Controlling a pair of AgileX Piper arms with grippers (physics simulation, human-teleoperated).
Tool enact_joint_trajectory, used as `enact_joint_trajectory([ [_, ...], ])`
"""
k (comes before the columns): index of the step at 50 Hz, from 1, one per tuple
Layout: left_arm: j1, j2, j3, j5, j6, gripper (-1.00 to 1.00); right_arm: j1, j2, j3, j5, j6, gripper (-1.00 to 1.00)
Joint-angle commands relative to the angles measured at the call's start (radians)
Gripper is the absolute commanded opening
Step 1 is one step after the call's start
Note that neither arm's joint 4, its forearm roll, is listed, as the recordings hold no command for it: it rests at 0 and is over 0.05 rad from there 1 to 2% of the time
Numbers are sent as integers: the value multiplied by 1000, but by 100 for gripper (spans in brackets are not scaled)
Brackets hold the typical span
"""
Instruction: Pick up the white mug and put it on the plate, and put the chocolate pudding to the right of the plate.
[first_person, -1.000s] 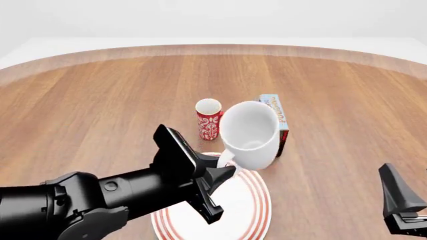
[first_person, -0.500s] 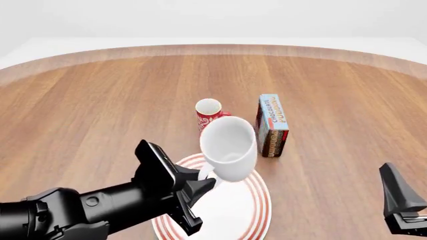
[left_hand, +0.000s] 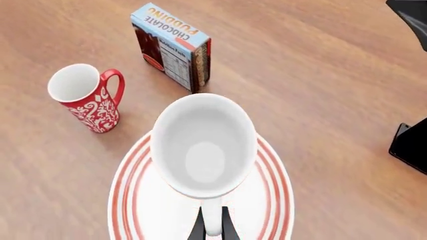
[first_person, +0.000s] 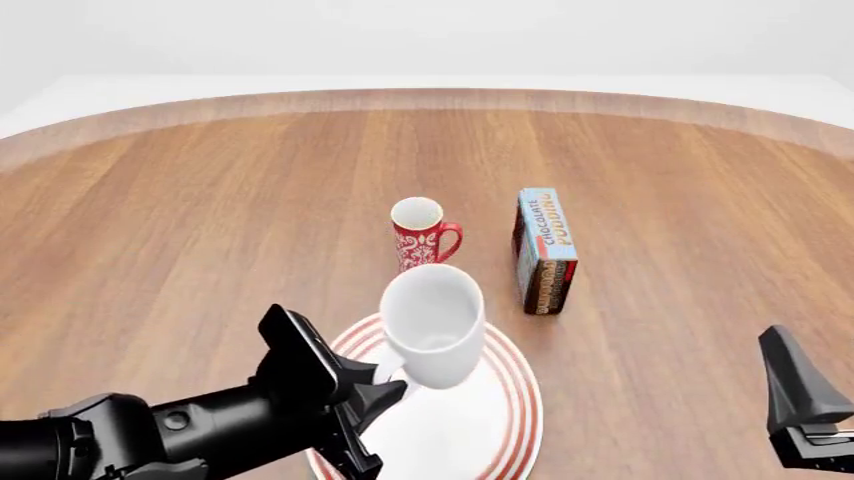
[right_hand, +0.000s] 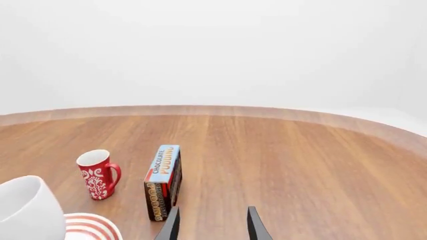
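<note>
1. The front view shows a round wooden table (first_person: 200, 220) from above and behind the arms. The left arm reaches in from the lower left, and only the tip of the right arm shows at the lower right edge.
2. In this view the left gripper (first_person: 378, 385) is clamped on the handle of the white mug (first_person: 431, 322), which is over the far part of the plate (first_person: 514, 405). The mug tilts, its open mouth facing up and toward the camera. Whether its base touches the plate cannot be told.
3. The left wrist view looks straight down into the mug (left_hand: 203, 145). It shows the smooth, empty, glossy white inside, which the front view shows only in part. Two dark fingers (left_hand: 195, 231) pinch the white handle at the edge of the picture.
4. The same wrist view shows the plate (left_hand: 130, 185) as a wide white disc with red rings round its rim, directly beneath the mug.
5. The chocolate pudding (first_person: 545, 251) is a small carton standing on edge beyond the plate, slightly right, apart from it. Its light blue face with orange lettering points up. The left wrist view (left_hand: 172, 47) adds a nutrition label and dark brown side.
6. A smaller red mug (first_person: 422, 233) with a white pattern stands upright just left of the carton, beyond the plate.
7. The right wrist view shows the right gripper (right_hand: 211, 222) with fingers apart and nothing between them, above bare wood, near the carton (right_hand: 162, 182).
</note>
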Motion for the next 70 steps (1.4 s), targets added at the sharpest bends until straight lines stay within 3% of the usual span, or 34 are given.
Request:
enact_joint_trajectory([
  [1,9,23,28,-17,-4,-100,0,0,0,0,0,100],
  [40,58,147,68,-113,-27,-100,0,0,0,-2,2,100],
  [70,42,244,85,-202,-79,-100,-1,0,1,-2,3,100],
])
